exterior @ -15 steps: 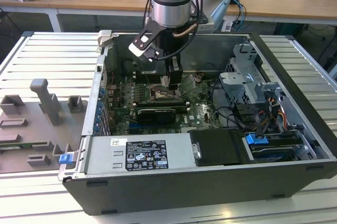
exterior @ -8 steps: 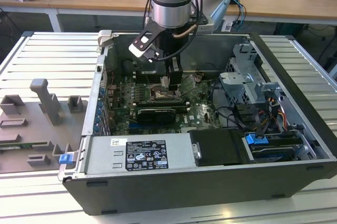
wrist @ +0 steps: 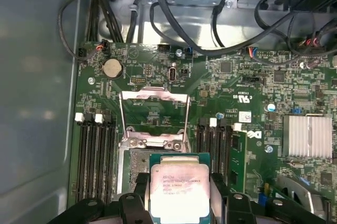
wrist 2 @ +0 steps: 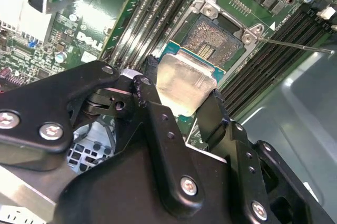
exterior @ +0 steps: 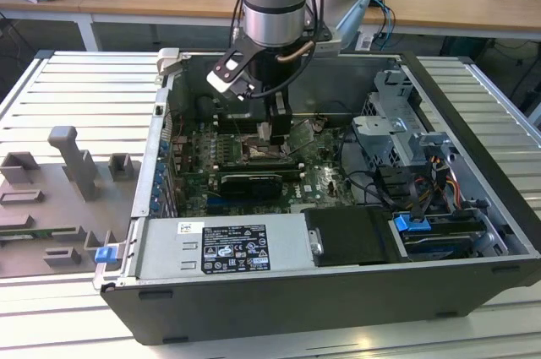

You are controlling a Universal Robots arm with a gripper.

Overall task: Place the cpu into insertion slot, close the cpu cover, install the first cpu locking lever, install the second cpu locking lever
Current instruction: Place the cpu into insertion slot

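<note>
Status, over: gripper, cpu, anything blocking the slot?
Gripper shut on the cpu. Cpu at the insertion slot edge, not seated. Cpu cover open; no obstruction seen over the slot.

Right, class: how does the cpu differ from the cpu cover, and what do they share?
The cpu is a solid plate with a pale metal top; the cpu cover is a thin frame with a large cut-out. The cpu is held in the gripper by the insertion slot; the cpu cover is swung open at its hinge. Both are square and silvery.
</note>
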